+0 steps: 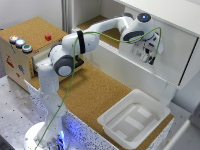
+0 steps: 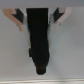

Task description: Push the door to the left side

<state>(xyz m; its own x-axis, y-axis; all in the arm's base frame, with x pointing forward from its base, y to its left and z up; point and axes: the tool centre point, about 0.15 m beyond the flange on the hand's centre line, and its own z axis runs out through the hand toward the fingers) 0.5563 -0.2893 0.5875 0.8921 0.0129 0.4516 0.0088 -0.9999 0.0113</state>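
Observation:
The door is a large flat white panel on the exterior view's right half of the white cabinet. The cabinet's other half stands open and shows a cork-lined inside. My gripper is at the door's front face near the middle of its width, low on the panel. In the wrist view the black fingers sit pressed together as one dark mass, with the gripper right up against the plain white door. I cannot tell whether the tips touch it.
A shallow white plastic tray lies on the cork tabletop in front of the cabinet. A wooden box with coloured buttons stands at the exterior view's left. The arm's base is at the front left.

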